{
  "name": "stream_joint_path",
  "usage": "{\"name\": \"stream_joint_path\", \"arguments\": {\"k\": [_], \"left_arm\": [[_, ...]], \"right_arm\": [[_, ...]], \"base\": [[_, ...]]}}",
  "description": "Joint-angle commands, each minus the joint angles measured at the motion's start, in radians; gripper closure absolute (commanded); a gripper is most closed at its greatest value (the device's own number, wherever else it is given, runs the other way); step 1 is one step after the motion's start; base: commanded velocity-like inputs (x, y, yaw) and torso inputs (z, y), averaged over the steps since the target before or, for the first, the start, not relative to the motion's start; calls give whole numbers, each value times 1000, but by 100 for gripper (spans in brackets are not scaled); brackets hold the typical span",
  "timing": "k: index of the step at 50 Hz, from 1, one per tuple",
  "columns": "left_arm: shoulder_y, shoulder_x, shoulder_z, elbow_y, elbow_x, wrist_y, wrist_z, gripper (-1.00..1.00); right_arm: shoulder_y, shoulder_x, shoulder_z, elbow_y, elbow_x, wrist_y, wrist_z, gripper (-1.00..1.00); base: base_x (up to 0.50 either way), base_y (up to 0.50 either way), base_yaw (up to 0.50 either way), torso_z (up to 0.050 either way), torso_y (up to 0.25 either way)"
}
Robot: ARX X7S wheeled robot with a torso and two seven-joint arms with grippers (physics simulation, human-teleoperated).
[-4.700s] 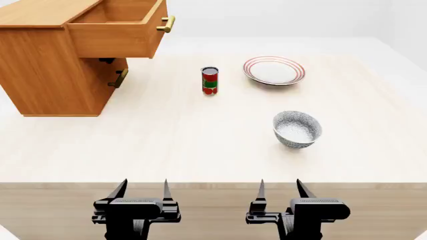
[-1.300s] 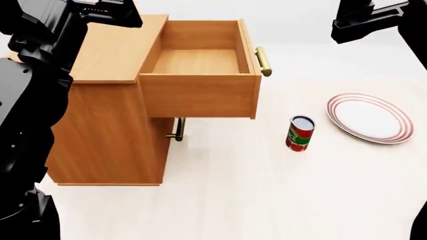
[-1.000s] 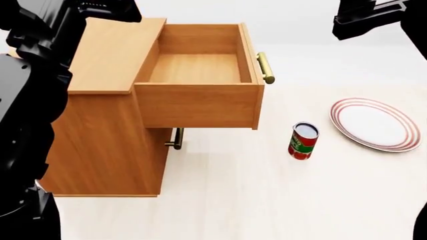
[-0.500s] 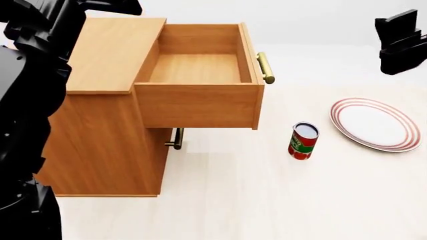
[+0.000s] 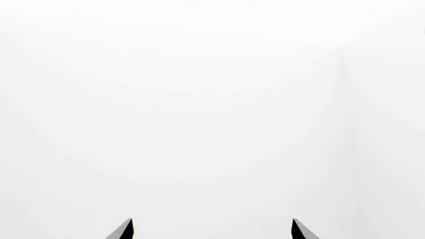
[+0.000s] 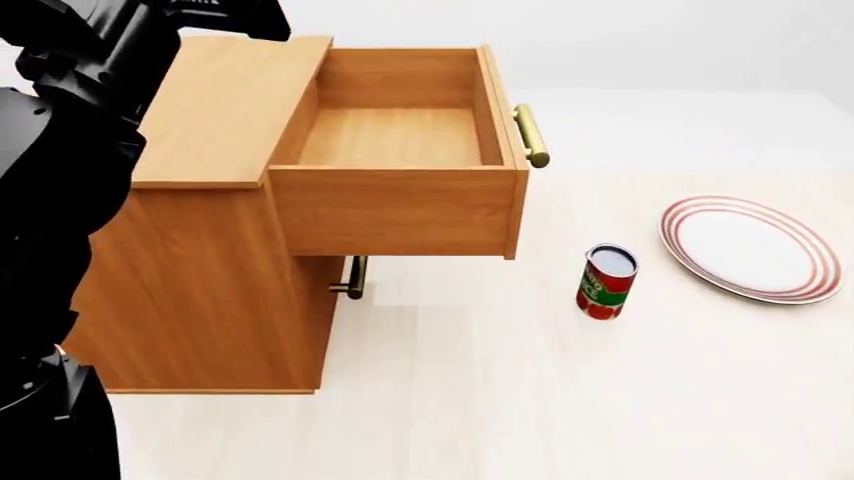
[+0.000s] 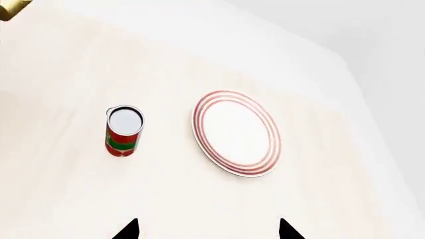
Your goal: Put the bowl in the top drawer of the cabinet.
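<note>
Top drawer [image 6: 400, 135] of the cabinet [image 6: 214, 250] stands pulled out and empty, ready to receive. The bowl is out of every view. Both claws spread wide, holding nothing; right claw [image 7: 207, 230] looks down over can [image 7: 124, 130] and plate [image 7: 236, 132] on the table [image 7: 66, 199].

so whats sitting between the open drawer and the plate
A red and green can stands on the table between the top drawer and the plate, touching neither. The head view shows this.
</note>
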Motion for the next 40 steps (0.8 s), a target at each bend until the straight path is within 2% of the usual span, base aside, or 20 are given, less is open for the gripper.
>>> {"name": "stream_joint_path", "arguments": {"k": [1,5,10,24,31,32,34,36,40], "left_arm": [[-4,-3,0,-1,-17,-20,-2,-100],[-5,-4,-1,-1,-20,-20,-2,-100],[-5,-4,-1,-1,-22,-19,-3,-100],[-7,-8,1,-3,-34,-27,-3,-100],[-10,-11,2,-3,-43,-41,-5,-100],[-22,-14,-6,9,-58,-66,-15,-100],[-126,-32,-76,90,-175,-258,-94,-100],[-192,-36,-117,116,-243,-365,-141,-100],[-214,-34,-105,91,-241,-373,-141,-100]], "right_arm": [[222,77,-371,-57,-121,3,-160,-100],[248,89,-440,-92,-239,4,-276,-100],[250,115,-495,-130,-314,4,-344,-100],[113,145,-588,-136,-418,-111,-385,-100],[48,194,-625,-138,-441,-177,-382,-100],[40,200,-630,-138,-443,-184,-378,-100],[19,204,-644,-131,-442,-200,-365,-100],[-7,207,-661,-123,-438,-230,-350,-100],[-59,200,-693,-99,-422,-300,-323,-100]], "base": [[0,0,0,0,0],[0,0,0,0,0],[0,0,0,0,0],[0,0,0,0,0],[0,0,0,0,0],[0,0,0,0,0],[0,0,0,0,0],[0,0,0,0,0],[0,0,0,0,0]]}}
